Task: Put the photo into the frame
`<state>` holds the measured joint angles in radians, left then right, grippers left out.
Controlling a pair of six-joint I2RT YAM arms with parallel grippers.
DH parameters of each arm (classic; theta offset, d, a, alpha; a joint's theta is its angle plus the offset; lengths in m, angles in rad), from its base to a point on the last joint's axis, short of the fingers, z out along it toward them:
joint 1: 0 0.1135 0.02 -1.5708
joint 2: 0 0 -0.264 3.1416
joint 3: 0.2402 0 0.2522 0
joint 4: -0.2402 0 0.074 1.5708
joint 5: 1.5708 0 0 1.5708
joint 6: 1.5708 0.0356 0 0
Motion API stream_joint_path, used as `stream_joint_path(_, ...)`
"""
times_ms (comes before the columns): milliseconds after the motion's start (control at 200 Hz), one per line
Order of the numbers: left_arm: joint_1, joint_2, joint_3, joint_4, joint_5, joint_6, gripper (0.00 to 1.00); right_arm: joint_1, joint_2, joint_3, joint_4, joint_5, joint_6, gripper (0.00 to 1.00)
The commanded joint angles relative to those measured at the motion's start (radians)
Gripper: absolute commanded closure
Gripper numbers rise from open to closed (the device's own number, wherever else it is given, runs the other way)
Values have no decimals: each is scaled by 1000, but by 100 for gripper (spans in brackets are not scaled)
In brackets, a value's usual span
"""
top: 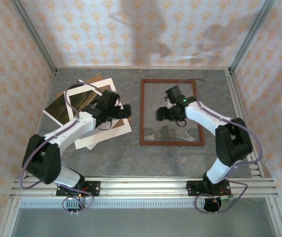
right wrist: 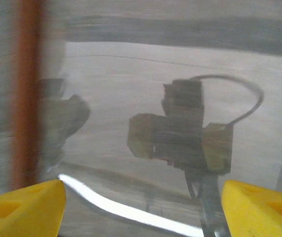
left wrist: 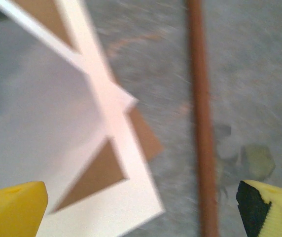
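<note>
The frame point(top: 172, 142), thin reddish-brown wood, lies flat right of the table's middle; its glass point(right wrist: 131, 74) mirrors my arm. One moulding runs upright in the left wrist view point(left wrist: 203, 148) and also in the right wrist view point(right wrist: 26, 98). The photo point(top: 59, 106), a dark brownish print, lies at the far left, partly under a white mat point(top: 109, 133). My left gripper point(top: 126, 111) point(left wrist: 141, 210) hovers open over the mat's right corner, holding nothing. My right gripper point(top: 161, 114) point(right wrist: 143, 210) hangs open just above the glass inside the frame, nothing between its yellow fingertips point(right wrist: 27, 207).
A brown backing board point(top: 99, 79) pokes out behind the mat and shows through the mat's window point(left wrist: 96, 175). Bare grey tabletop point(top: 131, 158) runs between the mat and the frame and along the near edge. Patterned walls and metal posts close in the table.
</note>
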<state>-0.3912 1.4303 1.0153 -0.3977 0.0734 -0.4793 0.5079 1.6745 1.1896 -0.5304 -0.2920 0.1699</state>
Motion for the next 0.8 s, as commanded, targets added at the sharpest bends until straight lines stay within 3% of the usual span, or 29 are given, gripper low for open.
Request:
stream_joint_path(0, 118, -78, -66, -49, -133, -65, 0, 104, 79, 86, 177, 8, 59, 15)
stream_joint_path(270, 427, -122, -187, 53, -157, -122, 0, 235, 337, 347, 210, 34, 188, 15)
stream_joint_path(405, 552, -65, -201, 124, -75, -139, 0, 242, 424, 429, 219, 22, 217, 17)
stream_joint_path(796, 631, 248, -56, 92, 46, -97, 0, 242, 488, 470, 239, 1, 250, 22)
